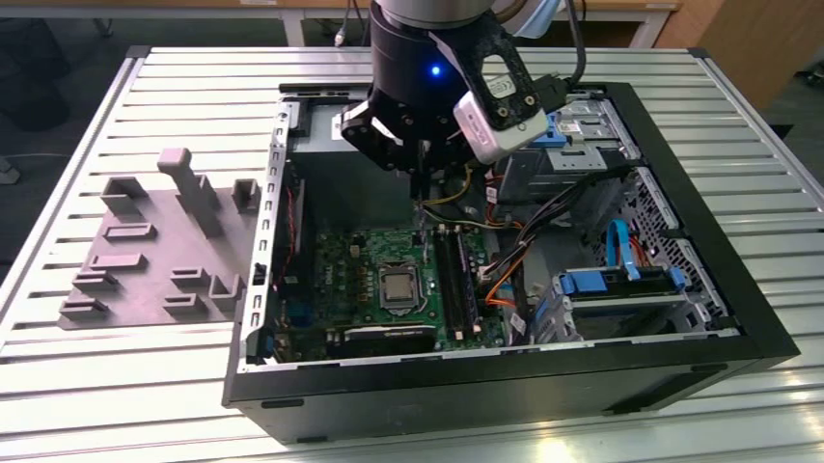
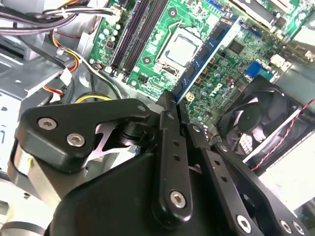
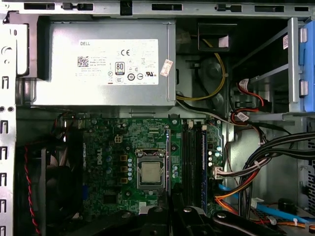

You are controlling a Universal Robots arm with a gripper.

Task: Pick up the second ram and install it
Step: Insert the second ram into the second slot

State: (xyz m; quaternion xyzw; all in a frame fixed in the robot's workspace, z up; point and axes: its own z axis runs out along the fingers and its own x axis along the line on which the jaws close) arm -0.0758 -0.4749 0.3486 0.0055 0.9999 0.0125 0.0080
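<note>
Black case [image 1: 515,391] at the exterior view's centre holds a green motherboard [image 1: 367,256], over whose upper edge the gripper [image 1: 420,166] pinches the second ram [image 1: 422,198], near the slots [image 1: 453,280].

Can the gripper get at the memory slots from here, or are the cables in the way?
Probably yes. The gripper, shut on the second ram, hangs over the motherboard beside the memory slots. The cables lie off to the slots' side, not across them.

Black arm [image 1: 419,58], blue light, white wrist camera [image 1: 500,114], silver screws
</note>
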